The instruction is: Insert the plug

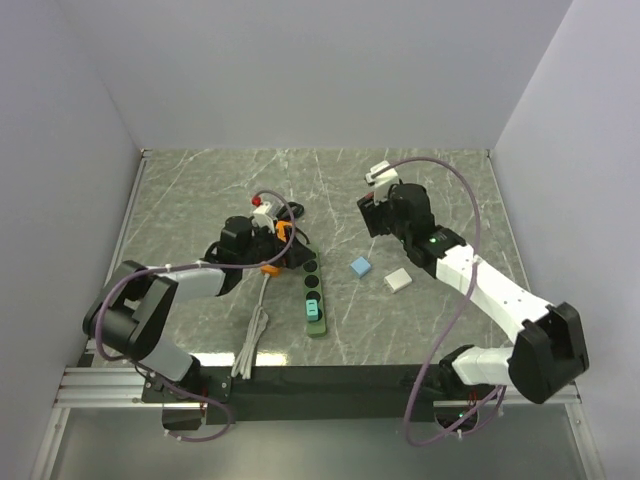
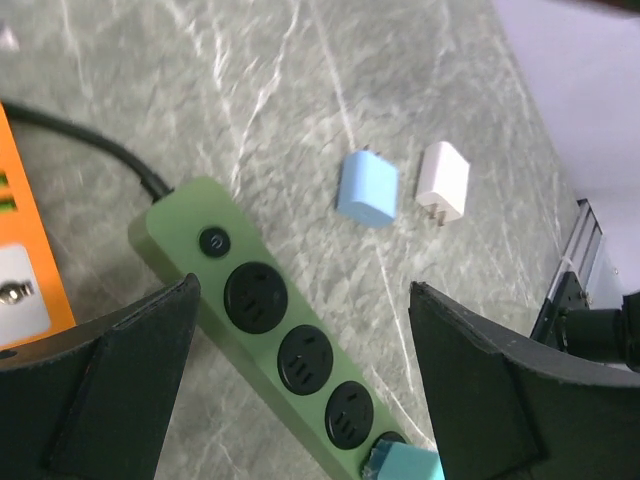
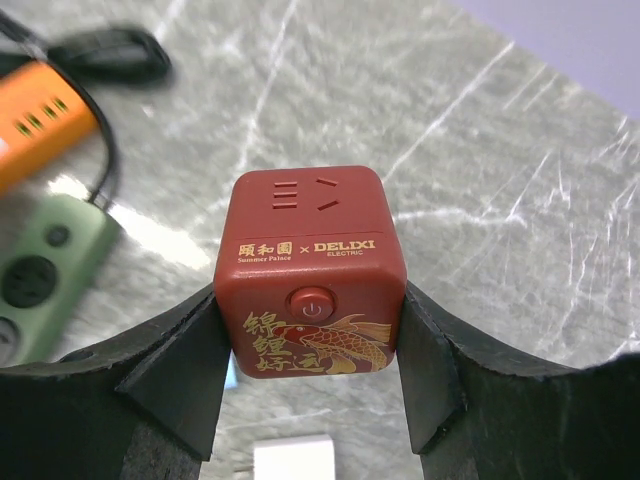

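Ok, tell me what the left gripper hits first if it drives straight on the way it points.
The table top, probably by the blue plug, beyond the green power strip's upper sockets, which sit framed by the open left gripper. Depth is unclear.

**Soft, even light; blur at the wrist-view edges**

Bright, diffuse light falls from above and shadows are faint. In the right wrist view the marble worktop (image 3: 520,150) shows pale glare beside the green power strip (image 3: 40,280), which is out of focus. The red cube (image 3: 310,270) is sharp, while the orange strip (image 2: 20,250) is smeared.
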